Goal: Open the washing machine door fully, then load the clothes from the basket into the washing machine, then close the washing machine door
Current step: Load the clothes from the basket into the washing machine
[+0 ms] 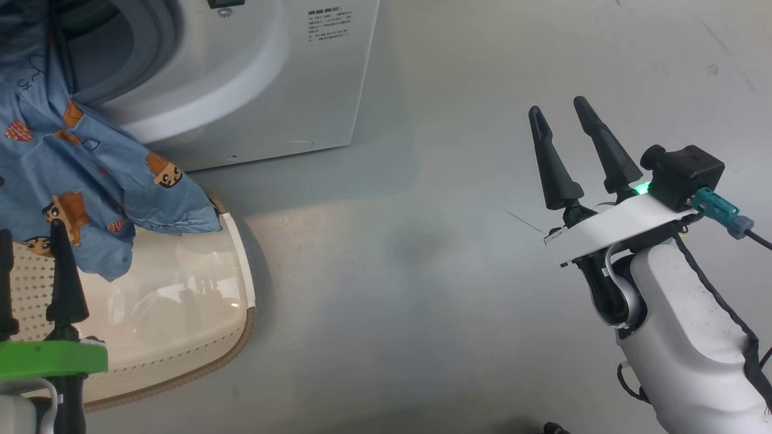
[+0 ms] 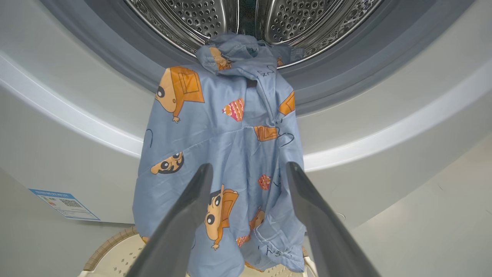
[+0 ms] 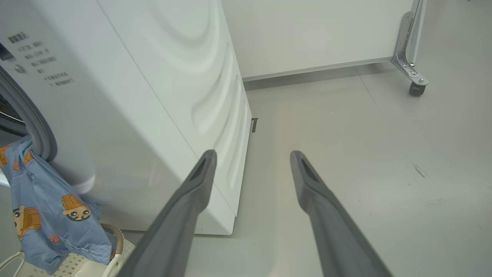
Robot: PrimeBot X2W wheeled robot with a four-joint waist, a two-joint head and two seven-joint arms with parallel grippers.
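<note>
A smooth pale grey floor [image 1: 422, 271] runs up to a plain white wall panel, and the big white front-loading washing machine [image 1: 259, 78] stands at the upper left of the head view. Its mouth is open onto the perforated steel drum [image 2: 184, 15], so the loading step looks to be in hand.

A light blue garment printed with brown-orange cartoon figures [image 2: 230, 146] is only half in. Its top is bunched on the lip of the drum, and the rest hangs down over the grey rubber gasket [image 2: 115, 46] and the white front into the small oval cream plastic basket with a brown woven-look rim [image 1: 248, 325] below.

The next move probably calls for taking the hanging cloth low down, lifting it and pushing it past the gasket so that nothing trails out.

The left gripper [image 2: 250, 166] points up at the garment from above the basket, jaws spread wide and empty. The right gripper [image 1: 558, 105] hangs over bare floor, well apart from the machine, forearm angled up, jaws likewise wide and holding nothing.
</note>
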